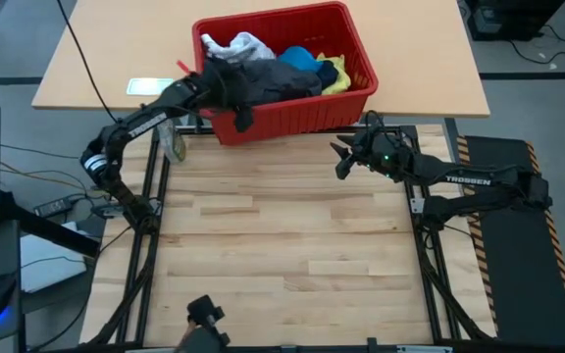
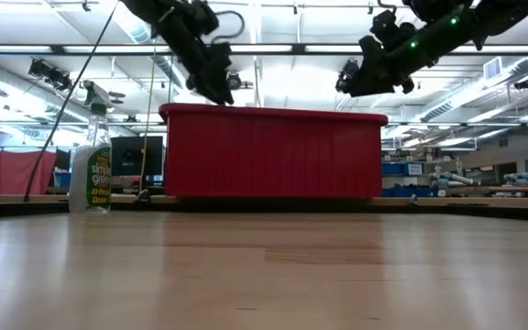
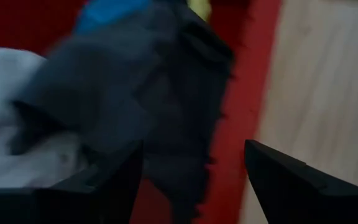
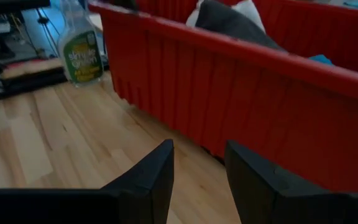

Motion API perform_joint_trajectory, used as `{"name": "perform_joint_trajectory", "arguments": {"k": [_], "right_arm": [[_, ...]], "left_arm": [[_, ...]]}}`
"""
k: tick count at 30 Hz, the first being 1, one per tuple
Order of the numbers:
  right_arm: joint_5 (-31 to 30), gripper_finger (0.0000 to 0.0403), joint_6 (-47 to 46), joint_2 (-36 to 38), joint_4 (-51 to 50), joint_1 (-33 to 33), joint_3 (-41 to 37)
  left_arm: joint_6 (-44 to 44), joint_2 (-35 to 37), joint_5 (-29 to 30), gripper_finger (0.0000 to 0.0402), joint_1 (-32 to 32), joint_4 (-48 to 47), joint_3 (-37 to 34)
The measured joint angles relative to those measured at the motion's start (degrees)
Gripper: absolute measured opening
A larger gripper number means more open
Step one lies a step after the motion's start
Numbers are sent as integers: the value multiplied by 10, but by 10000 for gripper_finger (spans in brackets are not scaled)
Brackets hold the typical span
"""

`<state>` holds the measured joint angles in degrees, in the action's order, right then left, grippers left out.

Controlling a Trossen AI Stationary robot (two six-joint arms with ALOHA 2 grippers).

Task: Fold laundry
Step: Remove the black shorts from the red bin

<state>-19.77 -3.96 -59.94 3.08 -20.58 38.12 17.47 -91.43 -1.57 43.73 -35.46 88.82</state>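
Observation:
The laundry lies heaped in a red basket [image 1: 292,123] at the table's far edge: a white piece [image 1: 248,44], a bright blue one [image 1: 300,57], a yellow one [image 1: 333,74] and a dark grey garment [image 1: 273,83]. The grey garment [image 1: 241,118] lies inside the basket. My left gripper [image 1: 222,86] hovers open over the basket's near left corner, with the grey garment [image 3: 160,118] below its fingers. My right gripper [image 1: 344,160] is open and holds nothing. It stays above the table just outside the basket's near right corner. My left gripper stands open above the dark grey garment [image 3: 166,168]. I cannot tell whether a finger touches the cloth.
A spray bottle [image 1: 175,145] stands on the table beside the basket's near left corner; the low view shows the bottle [image 2: 90,170] too. Bare wooden tabletop [image 1: 282,245] stretches from the basket to the near edge. A tan table [image 1: 116,49] adjoins the far side.

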Motion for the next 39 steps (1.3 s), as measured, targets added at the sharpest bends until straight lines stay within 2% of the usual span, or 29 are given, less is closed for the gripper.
{"name": "perform_joint_trajectory", "arguments": {"k": [2, 5, 8, 11, 14, 23, 25, 27, 31, 32, 39], "right_arm": [[0, 149, -2, 0, -8, -3, 0], [0, 149, -5, -2, -7, -7, 0], [0, 149, -10, -5, -6, -11, 0], [0, 149, -20, -11, -10, -11, 0], [0, 149, -23, -19, -19, -11, 0], [0, 149, -33, -33, -35, -14, 1], [0, 149, -29, -37, -30, -14, 1], [-1, 147, -30, -38, -34, -15, 1], [-2, 132, -54, -37, -32, -17, 1], [-2, 126, -54, -37, -32, -17, 1], [-3, 62, -67, -37, -33, -16, 1]], "left_arm": [[-9, 11, 2, 281, 11, 25, 0], [-33, 15, 2, 281, 38, 115, 1], [-47, -12, 2, 281, 73, 200, 2], [-48, -50, -10, 281, 106, 243, 1], [-49, -92, -40, 281, 127, 268, 1], [-35, -182, -35, 273, 137, 315, 1], [-38, -192, -32, 250, 139, 317, 1], [-38, -195, -24, 204, 139, 319, 1], [-37, -191, -21, 56, 138, 317, 1], [-35, -185, -21, 30, 136, 314, 1], [6, -66, -40, 15, 98, 317, 1]]}}
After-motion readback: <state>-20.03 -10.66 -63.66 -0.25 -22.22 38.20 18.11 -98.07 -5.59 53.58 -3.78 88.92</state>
